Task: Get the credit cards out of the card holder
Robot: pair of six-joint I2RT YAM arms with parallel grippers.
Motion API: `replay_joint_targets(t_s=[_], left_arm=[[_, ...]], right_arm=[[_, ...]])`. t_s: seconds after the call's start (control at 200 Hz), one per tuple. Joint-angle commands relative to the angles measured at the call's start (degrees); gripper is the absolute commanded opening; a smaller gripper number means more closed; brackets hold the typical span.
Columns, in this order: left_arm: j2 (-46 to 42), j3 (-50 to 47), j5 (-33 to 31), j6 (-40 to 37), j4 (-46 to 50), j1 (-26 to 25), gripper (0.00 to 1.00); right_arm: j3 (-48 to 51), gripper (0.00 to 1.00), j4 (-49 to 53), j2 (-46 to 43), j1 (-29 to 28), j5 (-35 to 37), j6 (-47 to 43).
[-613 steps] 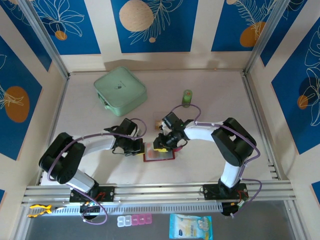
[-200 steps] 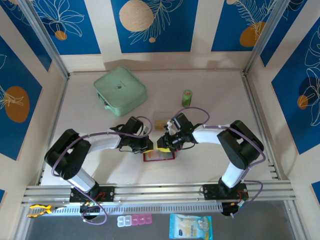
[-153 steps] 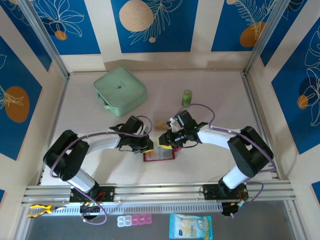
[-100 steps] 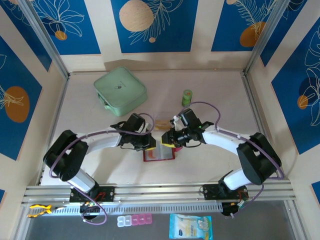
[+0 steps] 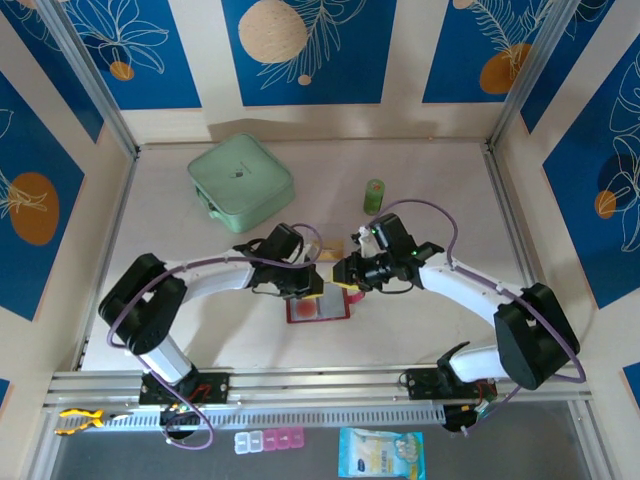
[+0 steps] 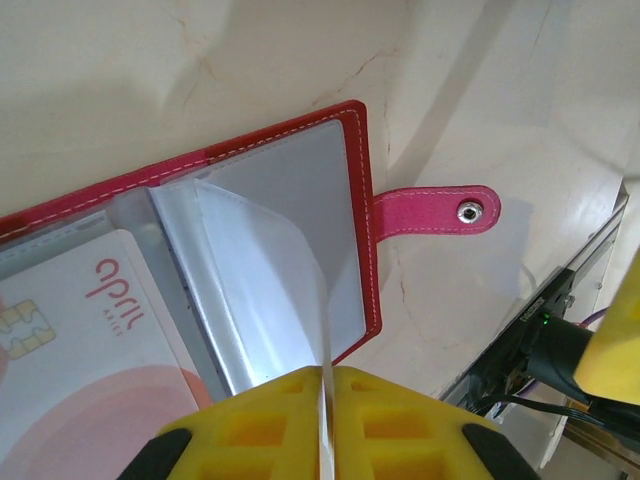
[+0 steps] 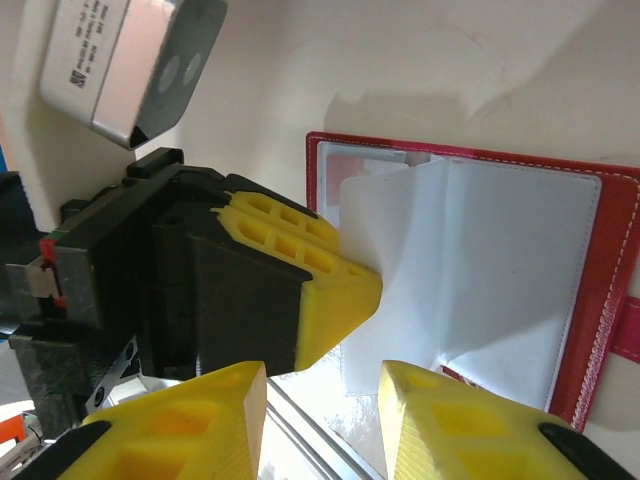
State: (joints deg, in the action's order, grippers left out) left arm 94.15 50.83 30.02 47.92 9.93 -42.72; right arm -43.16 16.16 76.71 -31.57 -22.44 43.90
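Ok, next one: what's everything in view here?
card holder: one, dark red, open, table centre
clear sleeve: one lifted, in the left gripper's pinch
credit card: one, white-pink, in a sleeve
tan card: one, table behind holder, partly hidden
square case: one, mint green, far left
small bottle: one, green, far centre
pill organiser: one, white-pink, near ledge
packet: one, blue, near ledge
yellow tool: one, near-left ledge
left gripper: yellow fingers, shut on sleeve
right gripper: yellow fingers, open, at the holder
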Motion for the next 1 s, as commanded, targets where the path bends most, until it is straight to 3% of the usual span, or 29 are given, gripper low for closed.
replay_joint_targets(t_s=[0.0, 0.31, 0.995], left_arm=[[1.34, 2.53, 1.27, -0.24, 0.00, -0.83, 0.13], [2.73, 6.06, 1.23, -1.23, 1.37, -1.10, 0.22], [2.10, 5.55, -0.89, -2.24, 1.69, -0.80, 0.21]], right_arm=[[1.01, 0.36, 1.70, -1.85, 0.54, 0.02, -0.66], [1.14, 0.36, 2.65, -2.81, 1.07, 0.55, -0.83], [1.24, 0.35, 2.39, -2.57, 0.64, 0.46, 0.11]])
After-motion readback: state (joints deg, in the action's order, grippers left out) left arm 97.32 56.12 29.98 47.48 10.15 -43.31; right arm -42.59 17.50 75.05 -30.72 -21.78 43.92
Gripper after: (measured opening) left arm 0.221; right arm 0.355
